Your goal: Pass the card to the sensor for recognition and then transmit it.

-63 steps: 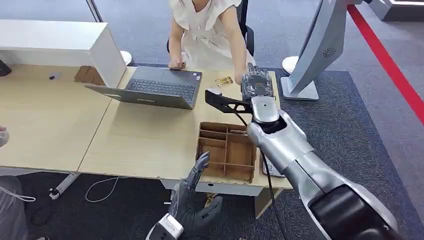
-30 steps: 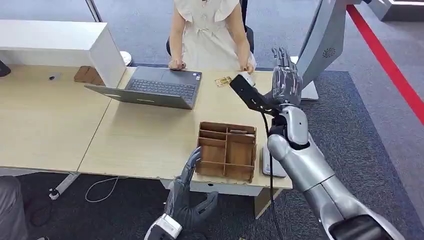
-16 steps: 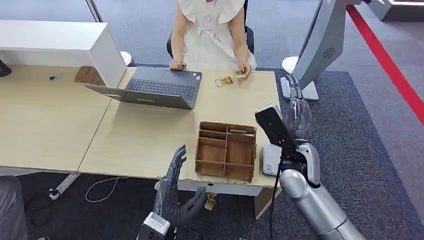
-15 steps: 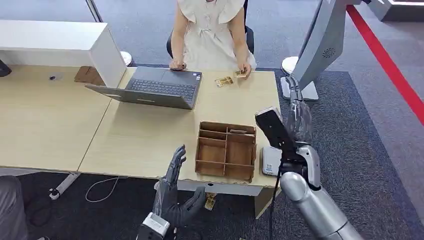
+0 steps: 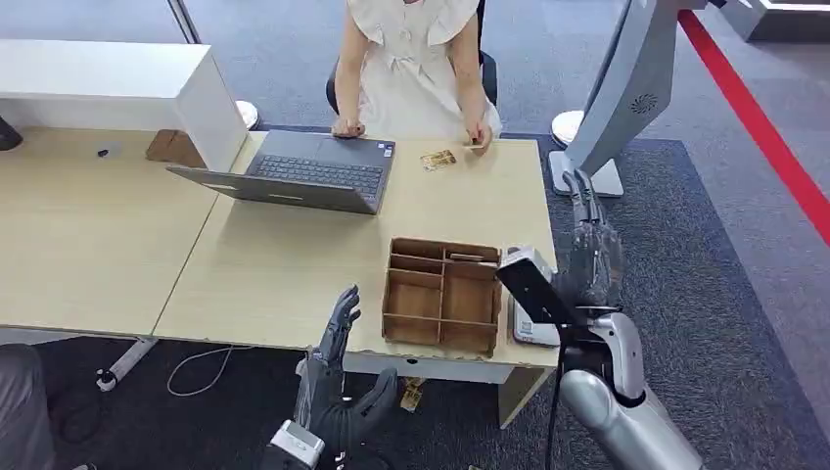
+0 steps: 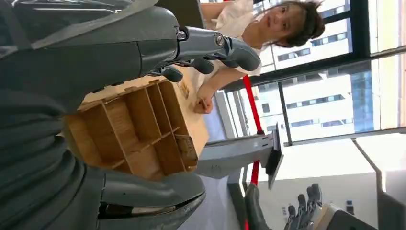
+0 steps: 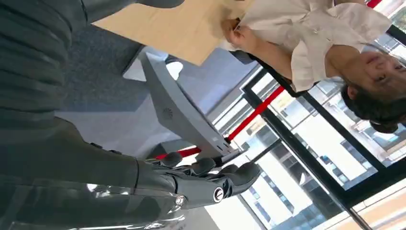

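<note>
A gold card (image 5: 438, 159) lies on the wooden table (image 5: 294, 264) at its far edge, in front of a seated person. The person's hand (image 5: 478, 137) rests on the table just right of that card, and in the right wrist view the hand (image 7: 237, 32) seems to pinch a small card. My right hand (image 5: 589, 257) stands upright off the table's right edge, fingers apart, holding nothing; its fingers (image 7: 201, 177) are spread. A pale flat sensor (image 5: 529, 331) lies beside it, partly hidden. My left hand (image 5: 338, 377) hangs open below the near edge.
A wooden divided box (image 5: 442, 294) sits near the front edge, with a card in its far right compartment (image 5: 468, 258); the box (image 6: 139, 129) is close to my left hand. An open laptop (image 5: 303, 171) stands at the back. A grey stand (image 5: 626, 88) rises right of the table.
My right hand has drawn back from the far edge by the person to the table's right side and lowered, open. The person's hand now covers the second card. My left hand moved slightly left.
</note>
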Controlling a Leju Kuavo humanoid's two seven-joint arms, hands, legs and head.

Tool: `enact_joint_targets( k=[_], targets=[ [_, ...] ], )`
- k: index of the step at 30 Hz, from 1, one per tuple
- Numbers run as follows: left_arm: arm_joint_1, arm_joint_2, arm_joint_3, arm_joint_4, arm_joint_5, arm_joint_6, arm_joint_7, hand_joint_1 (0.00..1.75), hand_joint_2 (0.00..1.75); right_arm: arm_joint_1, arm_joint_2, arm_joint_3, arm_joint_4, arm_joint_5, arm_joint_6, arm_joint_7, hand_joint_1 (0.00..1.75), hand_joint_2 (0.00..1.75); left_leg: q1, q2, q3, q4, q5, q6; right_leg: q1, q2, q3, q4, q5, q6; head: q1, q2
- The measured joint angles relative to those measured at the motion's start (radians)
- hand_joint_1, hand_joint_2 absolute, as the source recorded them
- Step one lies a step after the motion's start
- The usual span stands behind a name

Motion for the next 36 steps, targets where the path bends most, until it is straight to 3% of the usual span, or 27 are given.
enact_joint_targets(
  k=[6,14,36],
  targets=[
    [0.000,0.000,0.000,-0.002,0.000,0.000,-0.003,0.00,1.75,-0.024,-0.007,0.019,-0.001,0.106,0.009,0.026,0.00,1.75,0.000,0.000,0.000,0.000,0.000,0.000,0.000,0.000,0.000,0.000,0.000,0.000,0.000,0.000],
    [-0.001,0.000,-0.003,-0.002,0.032,0.000,-0.022,0.00,1.75,-0.095,-0.006,0.082,0.023,0.350,0.090,0.091,0.00,1.75,0.000,0.000,0.000,0.000,0.000,0.000,0.000,0.000,0.000,0.000,0.000,0.000,0.000,0.000],
    [-0.001,0.001,-0.004,-0.002,0.034,-0.002,-0.020,0.00,1.75,-0.167,0.072,0.167,0.214,0.336,0.182,0.091,0.00,1.75,0.000,0.000,0.000,0.000,0.000,0.000,0.000,0.000,0.000,0.000,0.000,0.000,0.000,0.000]
  ],
)
